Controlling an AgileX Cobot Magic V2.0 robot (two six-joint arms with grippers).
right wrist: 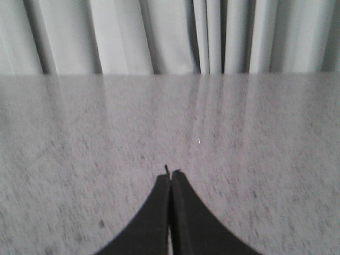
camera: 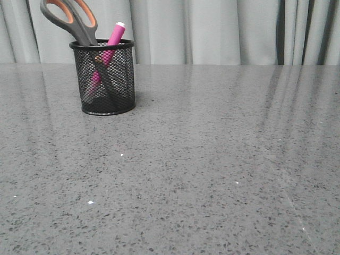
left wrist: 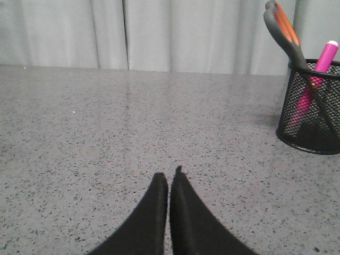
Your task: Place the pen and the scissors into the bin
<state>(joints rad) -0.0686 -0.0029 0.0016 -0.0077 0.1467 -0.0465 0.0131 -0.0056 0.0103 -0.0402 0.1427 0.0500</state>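
The bin [camera: 104, 79] holds the pen [camera: 109, 49] and scissors [camera: 74, 21], crossed. Both lie well apart from the closed, empty left end effector [left wrist: 169, 178] and right end effector [right wrist: 170, 176].

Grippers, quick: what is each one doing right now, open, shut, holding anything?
Left gripper: shut, holding nothing, fingertips together over bare table.
Right gripper: shut, holding nothing.

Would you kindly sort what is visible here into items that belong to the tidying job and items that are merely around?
Belongs to the job:
- slim magenta-pink pen, in the cup
- grey scissors with orange-lined loops, in the cup
- black wire-mesh cylindrical cup

Merely around:
- grey speckled table
- pale pleated curtain
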